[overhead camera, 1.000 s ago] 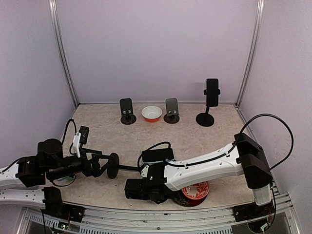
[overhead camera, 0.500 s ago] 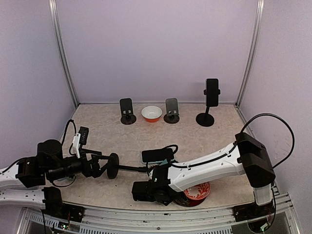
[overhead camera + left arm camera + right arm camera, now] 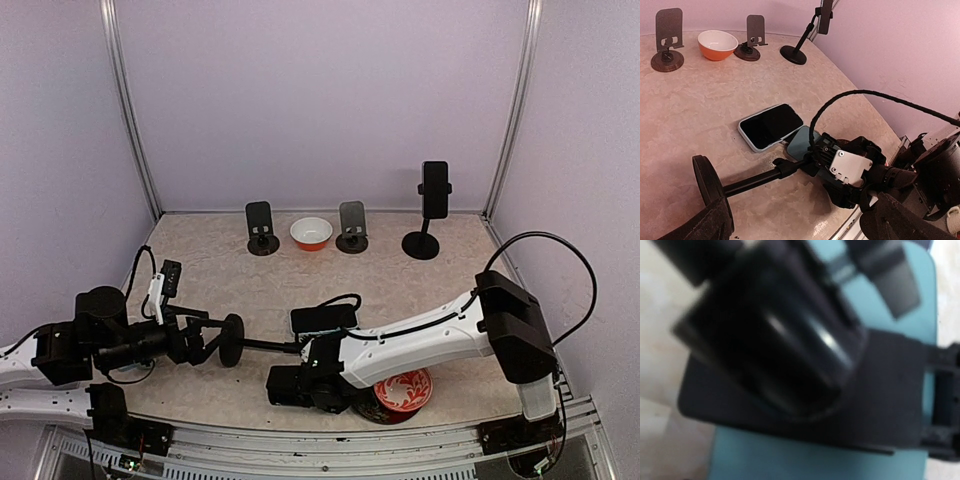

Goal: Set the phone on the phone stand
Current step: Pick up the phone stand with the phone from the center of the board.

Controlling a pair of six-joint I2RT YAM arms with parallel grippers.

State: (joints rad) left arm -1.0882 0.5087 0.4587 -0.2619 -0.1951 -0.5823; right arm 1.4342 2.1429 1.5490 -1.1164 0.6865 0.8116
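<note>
Approach step: right pincer [image 3: 300, 375], jaws too blurred to judge, probably must grip the phone [image 3: 771, 126] stand; left pincer [image 3: 800, 225] wide open, empty.

The bowl [image 3: 311, 233] is orange outside, the phone [image 3: 771, 126] black, the table [image 3: 400, 280] beige-marbled

A phone [image 3: 323, 318] is laid flat in the middle of the table [image 3: 220, 275]. At the back, a bowl [image 3: 311, 233] is flanked by a left stand [image 3: 261, 229] and a right stand [image 3: 352, 227]. A tall stand [image 3: 430, 210] is set farther right.
</note>
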